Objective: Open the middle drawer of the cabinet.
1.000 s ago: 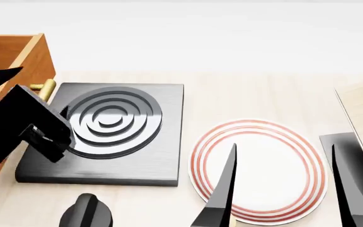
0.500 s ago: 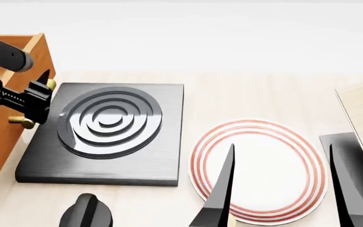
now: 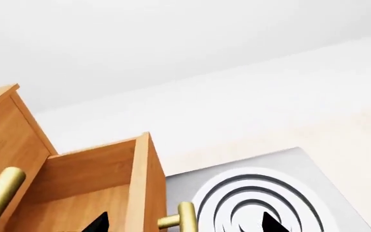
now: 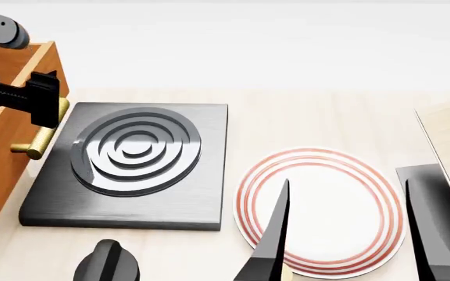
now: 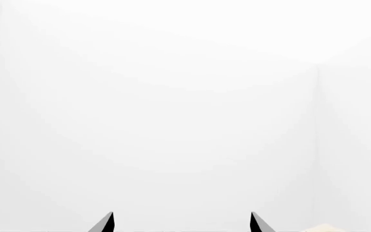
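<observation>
Now your left gripper (image 3: 182, 227) stands wide with nothing between its tips, above the brass handle (image 3: 184, 220) of the middle drawer (image 3: 102, 188), which already juts from the cabinet (image 4: 6, 170); if it needs more travel, lower squarely over the bar before closing.

Orange-brown wood-grain cabinet (image 4: 6, 158), brass handle (image 4: 39, 143), black ringed hob (image 4: 135, 164), white red-ringed plate (image 4: 319, 211)

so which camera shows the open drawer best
The left wrist view: the drawer shows pulled out, its inside visible. The head view catches only its corner and handle behind the left gripper. The right wrist view shows none.
</observation>
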Motion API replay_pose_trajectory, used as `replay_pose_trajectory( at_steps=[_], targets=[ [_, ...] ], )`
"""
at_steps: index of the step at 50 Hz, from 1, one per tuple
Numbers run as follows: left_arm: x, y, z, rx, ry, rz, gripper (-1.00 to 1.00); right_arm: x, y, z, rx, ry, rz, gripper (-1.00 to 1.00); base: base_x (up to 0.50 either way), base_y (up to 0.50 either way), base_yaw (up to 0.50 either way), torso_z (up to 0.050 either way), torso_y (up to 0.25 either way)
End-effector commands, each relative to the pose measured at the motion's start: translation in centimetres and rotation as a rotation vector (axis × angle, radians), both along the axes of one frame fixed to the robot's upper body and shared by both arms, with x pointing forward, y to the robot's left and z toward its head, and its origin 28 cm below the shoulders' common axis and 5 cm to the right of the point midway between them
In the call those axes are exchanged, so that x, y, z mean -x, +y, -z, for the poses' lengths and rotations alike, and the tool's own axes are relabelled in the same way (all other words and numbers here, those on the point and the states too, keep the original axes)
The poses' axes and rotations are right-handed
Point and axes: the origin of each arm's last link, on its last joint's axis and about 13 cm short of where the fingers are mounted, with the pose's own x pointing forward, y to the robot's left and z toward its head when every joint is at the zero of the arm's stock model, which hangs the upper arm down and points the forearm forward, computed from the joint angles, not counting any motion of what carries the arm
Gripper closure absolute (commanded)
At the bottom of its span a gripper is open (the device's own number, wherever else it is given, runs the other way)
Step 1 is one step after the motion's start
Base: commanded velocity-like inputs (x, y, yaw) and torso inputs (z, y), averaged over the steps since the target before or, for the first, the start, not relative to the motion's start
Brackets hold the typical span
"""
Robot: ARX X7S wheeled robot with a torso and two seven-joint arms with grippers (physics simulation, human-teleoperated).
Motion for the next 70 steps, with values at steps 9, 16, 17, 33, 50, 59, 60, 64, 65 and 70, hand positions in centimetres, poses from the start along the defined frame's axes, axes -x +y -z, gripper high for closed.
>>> replay_pose_trajectory(
  at_steps=[9, 16, 17, 33, 50, 59, 60, 64, 65, 70],
  targets=[
    [-2.4, 0.7, 0.3, 0.031, 0.023, -0.085, -1.0, -0.2, 0.0, 0.2, 0.002, 0.009, 0.001, -1.0, 0.0, 0.0, 0.0, 0.0, 0.0],
    [-3.0, 0.8, 1.1, 0.043, 0.048, -0.102, -1.0, -0.3, 0.0, 0.3, 0.004, 0.01, 0.002, -1.0, 0.0, 0.0, 0.0, 0.0, 0.0],
    [-3.1, 0.8, 1.3, 0.045, 0.052, -0.104, -1.0, -0.3, 0.0, 0.3, 0.004, 0.011, 0.002, -1.0, 0.0, 0.0, 0.0, 0.0, 0.0],
    [-3.8, 0.9, 2.5, 0.089, 0.069, -0.112, -1.0, -0.4, 0.1, 0.5, 0.008, 0.016, 0.001, -1.0, 0.0, 0.0, 0.0, 0.0, 0.0],
    [-4.1, 0.9, 3.8, 0.094, 0.094, -0.119, -1.0, -0.4, 0.1, 0.6, 0.01, 0.017, 0.0, -1.0, 0.0, 0.0, 0.0, 0.0, 0.0],
    [-4.1, 0.7, 4.3, 0.101, 0.108, -0.116, -1.0, -0.4, 0.1, 0.5, 0.009, 0.018, 0.0, -1.0, 0.0, 0.0, 0.0, 0.0, 0.0],
    [-4.1, 0.6, 4.4, 0.099, 0.111, -0.114, -1.0, -0.4, 0.1, 0.5, 0.009, 0.017, 0.001, -1.0, 0.0, 0.0, 0.0, 0.0, 0.0],
    [-4.3, 0.5, 4.6, 0.1, 0.115, -0.115, -1.0, -0.4, 0.0, 0.5, 0.008, 0.017, 0.0, -1.0, 0.0, 0.0, 0.0, 0.0, 0.0],
    [-4.3, 0.5, 4.7, 0.101, 0.117, -0.115, -1.0, -0.4, 0.0, 0.5, 0.007, 0.018, 0.0, -1.0, 0.0, 0.0, 0.0, 0.0, 0.0],
    [-4.3, 0.5, 5.1, 0.104, 0.124, -0.117, -1.0, -0.4, 0.0, 0.6, 0.006, 0.019, 0.001, -1.0, 0.0, 0.0, 0.0, 0.0, 0.0]
  ],
)
